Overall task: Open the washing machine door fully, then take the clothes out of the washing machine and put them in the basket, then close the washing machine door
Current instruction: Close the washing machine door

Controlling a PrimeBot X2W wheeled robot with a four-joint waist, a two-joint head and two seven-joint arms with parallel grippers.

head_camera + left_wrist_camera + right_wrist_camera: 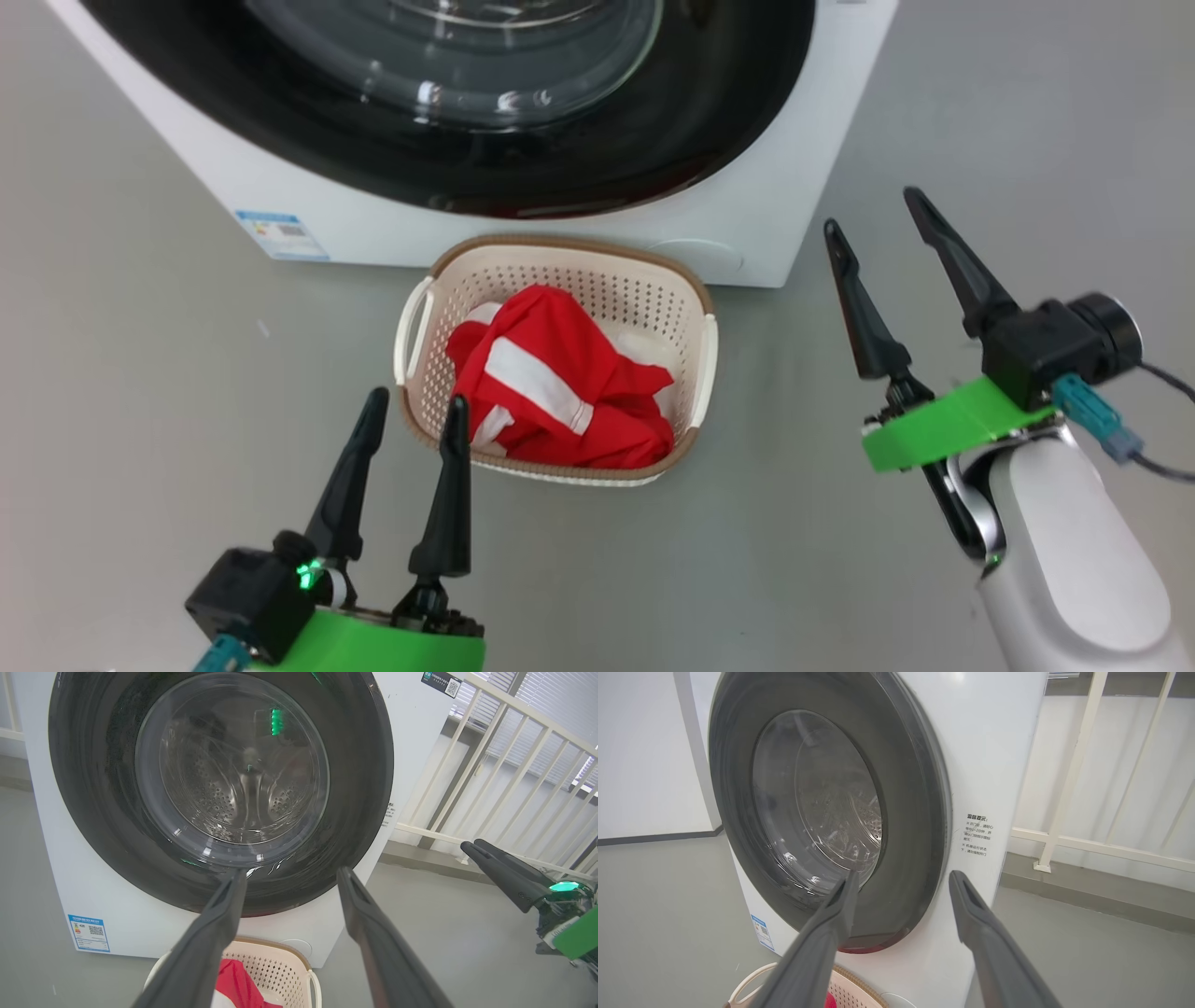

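Door (pixel 728 112) closed, clothes (pixel 560 392) in the basket (pixel 597 285) — left tool (pixel 416 401) and right tool (pixel 871 210) both spread wide.

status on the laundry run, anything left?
Done: the clothes lie in the basket, the drum behind the glass looks empty, and the washing machine door looks shut against the washing machine. In hand: nothing; left gripper and right gripper are both open, empty, clear of the door. Left: nothing I can see.

Red striped fabric clothes (pixel 560 392) in cream perforated plastic basket (pixel 644 280); basket on grey floor (pixel 140 392) just before white boxy washing machine (pixel 756 224).
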